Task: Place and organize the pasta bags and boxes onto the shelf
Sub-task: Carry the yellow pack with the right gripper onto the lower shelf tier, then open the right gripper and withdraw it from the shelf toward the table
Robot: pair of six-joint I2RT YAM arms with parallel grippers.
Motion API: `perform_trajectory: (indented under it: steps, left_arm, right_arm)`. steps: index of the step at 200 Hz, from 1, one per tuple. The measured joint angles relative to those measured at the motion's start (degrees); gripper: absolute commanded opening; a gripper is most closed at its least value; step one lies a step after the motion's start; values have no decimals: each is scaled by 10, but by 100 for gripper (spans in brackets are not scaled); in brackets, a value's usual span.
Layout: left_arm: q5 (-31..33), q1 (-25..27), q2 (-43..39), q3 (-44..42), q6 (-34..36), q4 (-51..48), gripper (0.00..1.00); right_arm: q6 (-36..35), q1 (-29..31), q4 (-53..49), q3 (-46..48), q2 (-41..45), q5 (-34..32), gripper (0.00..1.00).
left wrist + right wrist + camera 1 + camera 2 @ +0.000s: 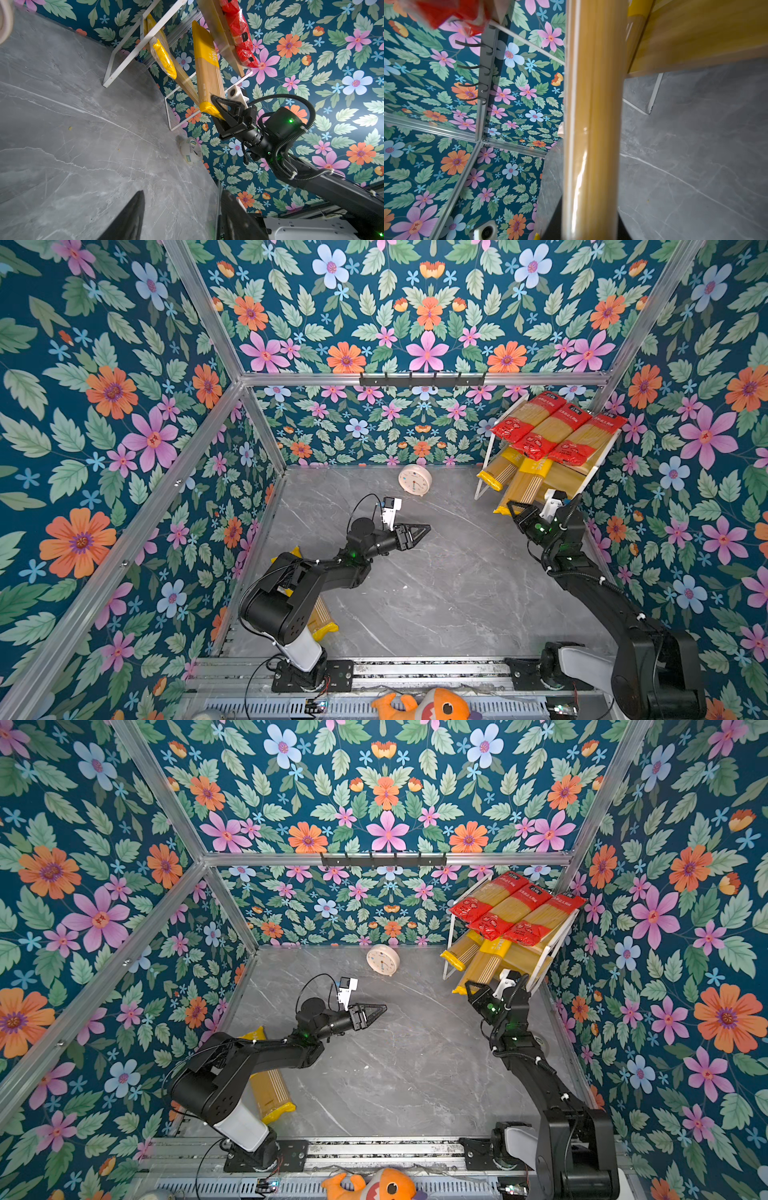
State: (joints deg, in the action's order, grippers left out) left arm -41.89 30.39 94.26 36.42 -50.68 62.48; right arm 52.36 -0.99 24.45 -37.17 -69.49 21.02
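The shelf (486,466) stands at the back right, and three red pasta bags (552,429) lie side by side on its top board. My right gripper (513,508) is shut on the near end of a yellow pasta bag (525,485) that slants up onto the lower board (695,41). In the right wrist view that bag (591,124) runs up from between the jaws. Another yellow bag (498,470) lies beside it on the lower board. One more yellow bag (322,616) lies flat on the table under my left arm. My left gripper (424,529) hovers open and empty over mid-table.
A round white clock (414,480) stands at the back wall left of the shelf. A black hook rail (422,380) hangs above. A small white round object (190,150) lies by the right wall. An orange plush toy (432,705) lies on the front rail.
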Motion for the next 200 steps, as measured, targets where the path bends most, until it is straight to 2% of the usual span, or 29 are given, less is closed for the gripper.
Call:
perform_trajectory:
  steps: [11,31,74,92,129,174,200]
  left_arm:
    - [1,0,0,0,0,-1,61]
    - [5,0,-2,-3,1,-8,61]
    - [15,0,-6,-11,7,-20,61]
    - [15,1,-6,-11,11,-21,61]
    - [15,1,-2,-11,11,-21,61]
    - [15,4,2,-7,10,-21,60]
    - [15,6,2,-7,10,-22,61]
  right_arm:
    - [4,-14,-1,-11,-22,10,0]
    - [21,-37,10,-13,-58,23,10]
    - [52,-47,38,-16,-94,48,47]
    - [63,-48,49,-11,-86,54,51]
    - [92,-49,43,39,-32,40,50]
    - [97,-48,-3,38,5,12,20]
    - [86,-48,-8,9,-24,10,14]
